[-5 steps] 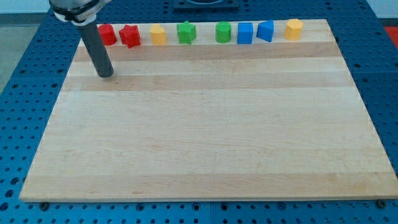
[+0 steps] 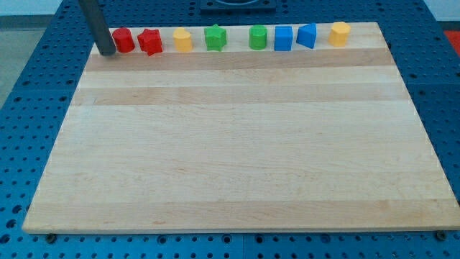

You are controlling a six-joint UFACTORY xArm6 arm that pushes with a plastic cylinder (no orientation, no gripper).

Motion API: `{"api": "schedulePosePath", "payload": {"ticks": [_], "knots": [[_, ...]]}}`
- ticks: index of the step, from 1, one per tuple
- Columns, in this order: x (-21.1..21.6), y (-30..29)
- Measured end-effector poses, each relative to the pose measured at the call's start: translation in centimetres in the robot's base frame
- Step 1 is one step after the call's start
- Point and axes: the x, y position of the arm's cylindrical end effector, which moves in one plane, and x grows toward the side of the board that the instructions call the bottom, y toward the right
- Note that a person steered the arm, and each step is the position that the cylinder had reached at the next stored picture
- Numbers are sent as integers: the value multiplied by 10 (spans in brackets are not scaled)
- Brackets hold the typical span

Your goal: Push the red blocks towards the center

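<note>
Along the bench's (image 2: pixel 230 158) far edge: eight blocks in a row, my tip (image 2: pixel 107 52) at the row's left end.

Near part of the bench is plain wood. Far edge, view's left to right: my tip just beside the red block (image 2: pixel 124 40), contact unclear; red star-like block (image 2: pixel 149 41); yellow block (image 2: pixel 183 39); green star (image 2: pixel 215 37); green block (image 2: pixel 258 37); blue cube (image 2: pixel 283 38); blue wedge-like block (image 2: pixel 307 35); yellow block (image 2: pixel 340 33) at the right end. No hand shows, only the rod.

likely lab; blue perforated bench (image 2: pixel 29 108)
</note>
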Motion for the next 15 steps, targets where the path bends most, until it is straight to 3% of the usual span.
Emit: {"api": "schedulePosePath", "payload": {"ticks": [3, 6, 8, 10, 13, 15], "knots": [[-45, 0], [-41, 7], [-2, 32], [-33, 41], [-32, 55], [-3, 101]]}}
